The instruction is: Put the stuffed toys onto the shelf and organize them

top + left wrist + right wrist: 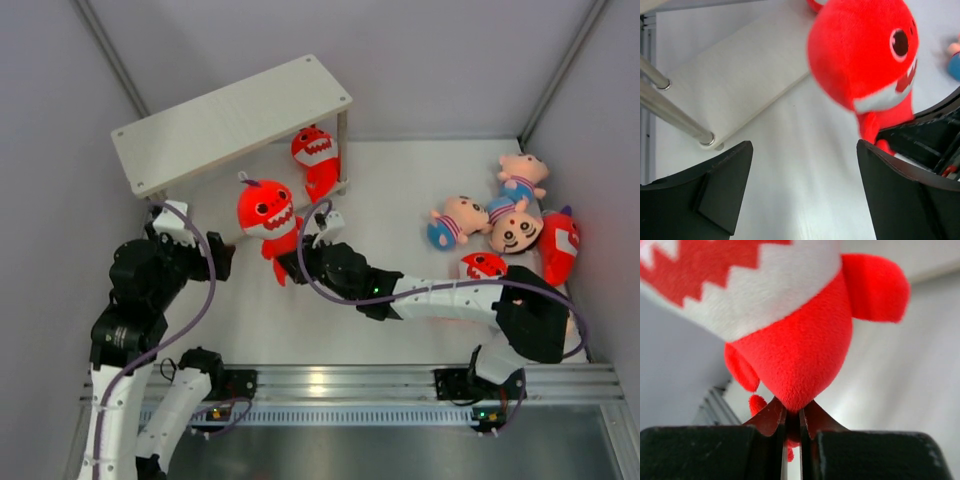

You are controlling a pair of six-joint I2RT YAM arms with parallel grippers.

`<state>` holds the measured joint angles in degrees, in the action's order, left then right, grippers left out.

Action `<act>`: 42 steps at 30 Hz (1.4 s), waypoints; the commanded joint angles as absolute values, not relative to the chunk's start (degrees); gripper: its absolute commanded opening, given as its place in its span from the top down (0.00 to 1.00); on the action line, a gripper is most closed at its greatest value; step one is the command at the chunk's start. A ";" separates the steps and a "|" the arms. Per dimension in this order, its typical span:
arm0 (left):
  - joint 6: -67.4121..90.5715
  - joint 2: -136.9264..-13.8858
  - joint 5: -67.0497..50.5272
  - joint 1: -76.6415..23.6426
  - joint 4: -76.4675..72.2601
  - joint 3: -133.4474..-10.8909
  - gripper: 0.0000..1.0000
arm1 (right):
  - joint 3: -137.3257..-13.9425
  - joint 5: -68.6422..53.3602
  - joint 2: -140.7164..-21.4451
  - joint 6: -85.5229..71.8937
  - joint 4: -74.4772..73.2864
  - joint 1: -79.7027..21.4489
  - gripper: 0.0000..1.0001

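Stuffed toys (pixel 505 225) mostly lie heaped at the right side of the table (pixel 400 180). 1 red shark (pixel 266 210) is upright just in front of the shelf (pixel 230 115), its lower tip pinched tight in my right claw (pixel 792 416). My left claw (pixel 802 165) gapes wide beside it, holding nothing. A 2nd shark (pixel 316 160) sits under the top board at the shelf's right end.

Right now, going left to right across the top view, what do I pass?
left gripper → held shark → shelf shark → leftmost doll → far-right shark. Overlapping toys in the pile are left out.
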<state>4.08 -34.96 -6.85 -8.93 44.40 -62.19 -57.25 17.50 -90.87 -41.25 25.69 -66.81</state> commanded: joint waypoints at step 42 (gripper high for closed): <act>-16.79 -21.53 13.98 -7.21 42.71 -52.38 0.02 | -110.75 29.36 -129.56 -31.46 -5.55 -50.54 0.70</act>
